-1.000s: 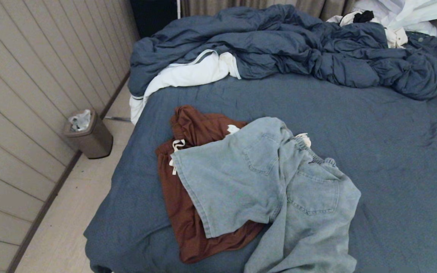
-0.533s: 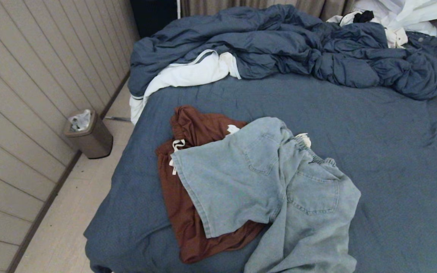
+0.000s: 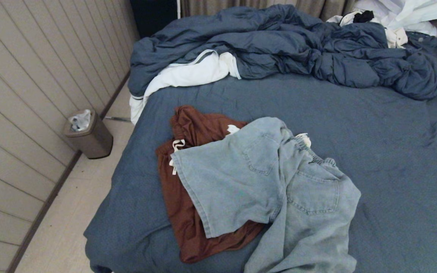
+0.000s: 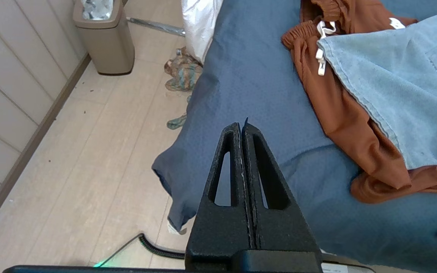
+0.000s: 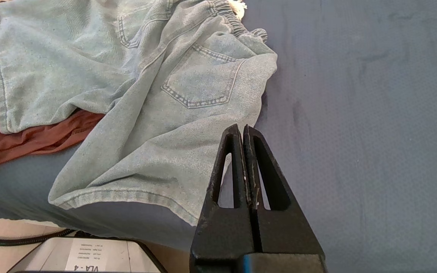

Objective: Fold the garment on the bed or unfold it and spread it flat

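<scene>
Head view: bed [image 3: 393, 151] with slate-blue sheet; duvet [image 3: 279, 45] bunched along far edge, white lining out at far left corner. Light denim shorts [image 3: 271, 182] crumpled near the near edge, partly over rust-brown shorts [image 3: 188, 129]. Bin [image 3: 89, 134] on floor by wall. No arms in view.

Left wrist view: left gripper [image 4: 242, 125] pressed fully closed, empty, above near left corner of bed; brown shorts beside.

Right wrist view: right gripper [image 5: 243, 129] closed tight, empty, over near edge, just beside denim shorts' leg.
</scene>
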